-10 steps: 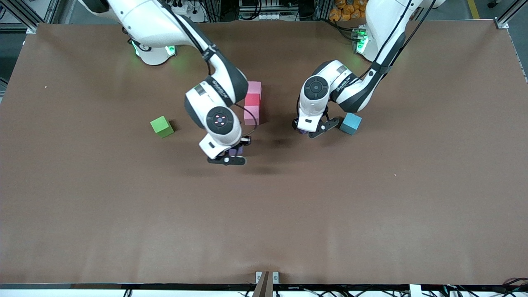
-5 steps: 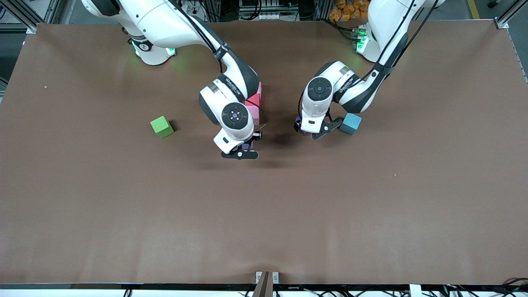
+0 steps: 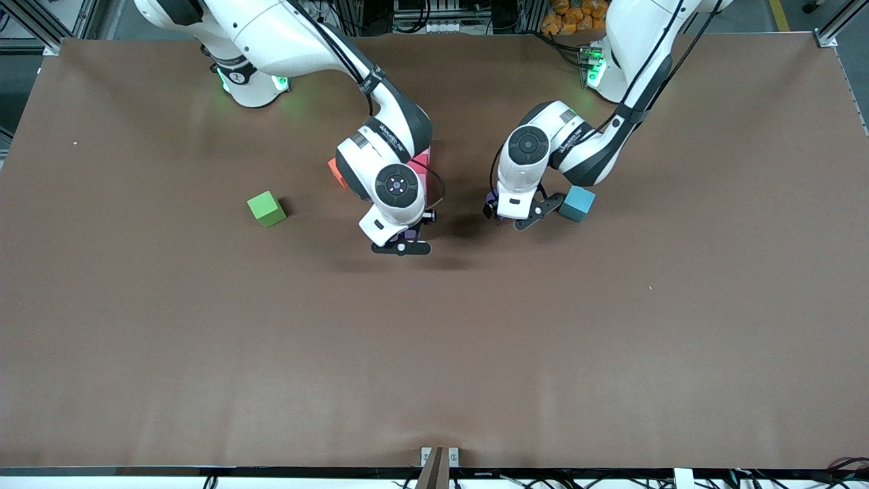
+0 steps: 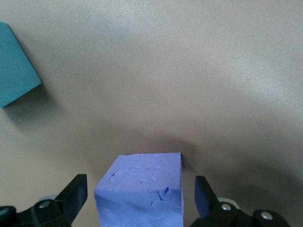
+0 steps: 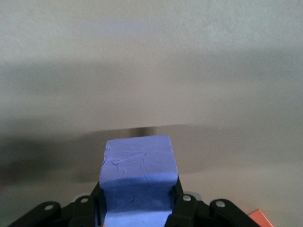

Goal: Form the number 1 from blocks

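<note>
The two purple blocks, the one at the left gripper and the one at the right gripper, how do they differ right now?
The right gripper is shut on its purple block; the left gripper is open around the other purple block, fingers apart from its sides. The right one hangs above the table, just in front of the pink column; the left one sits near the blue cube. Both are same-sized purple foam cubes.

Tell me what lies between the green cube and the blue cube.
In the front view, between the green cube and the blue cube: both grippers with purple blocks, right gripper and left gripper.
</note>
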